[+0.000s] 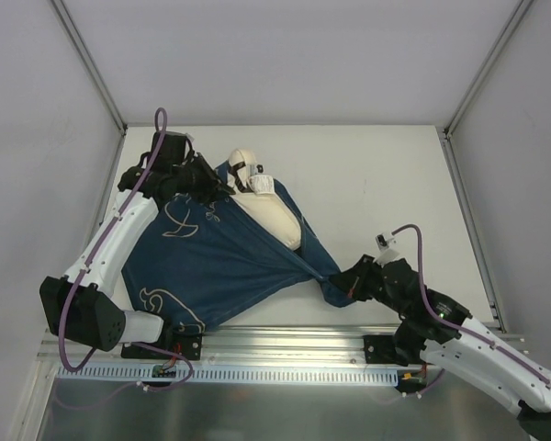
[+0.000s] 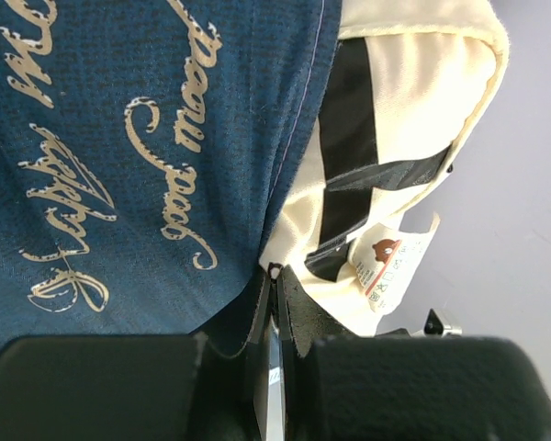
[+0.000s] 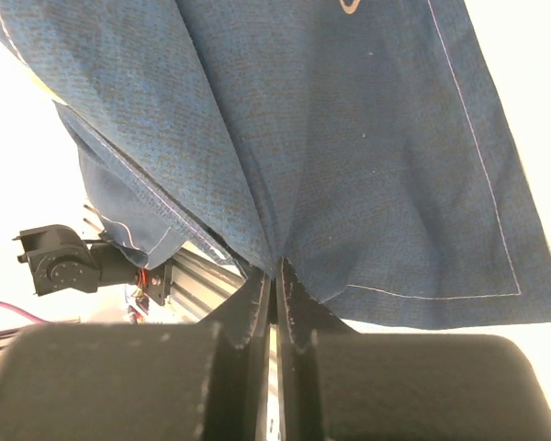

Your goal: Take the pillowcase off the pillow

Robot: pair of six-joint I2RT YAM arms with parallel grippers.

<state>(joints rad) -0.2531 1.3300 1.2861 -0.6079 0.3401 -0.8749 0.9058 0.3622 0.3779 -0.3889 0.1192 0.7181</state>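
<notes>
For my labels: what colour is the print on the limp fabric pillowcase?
Cream, on the navy-blue fabric pillowcase; clearest in left wrist view.

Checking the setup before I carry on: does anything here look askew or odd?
Yes. The pillowcase is pulled taut and skewed between the left end effector and the right end effector, bunching into a tight gather at the right one. The pillow pokes halfway out at the far side, lying diagonally.

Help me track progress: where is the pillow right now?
Top view: the pillow lies left of centre on the table, poking out of the pillowcase at its far end, beside the left gripper.
</notes>
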